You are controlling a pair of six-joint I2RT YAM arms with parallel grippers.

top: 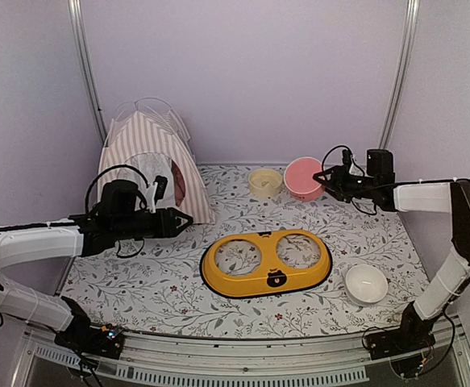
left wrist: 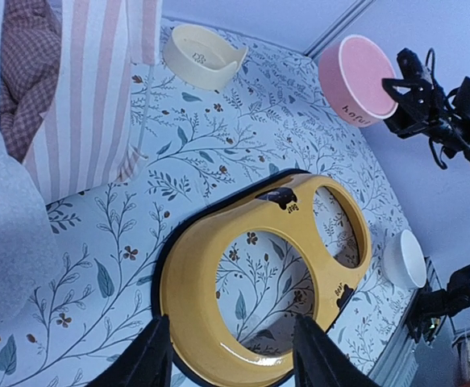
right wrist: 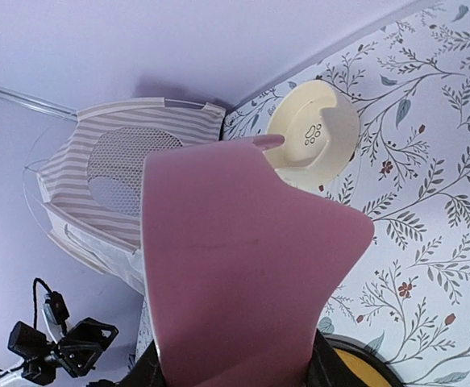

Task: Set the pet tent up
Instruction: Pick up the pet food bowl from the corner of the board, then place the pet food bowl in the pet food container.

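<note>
We see our right gripper (top: 329,179) closed on the rim of the pink bowl (top: 301,179), probably to move it aside, while the left gripper (top: 185,219) hangs half open and empty, the tent (top: 142,149) standing upright just beyond its fingers.
</note>
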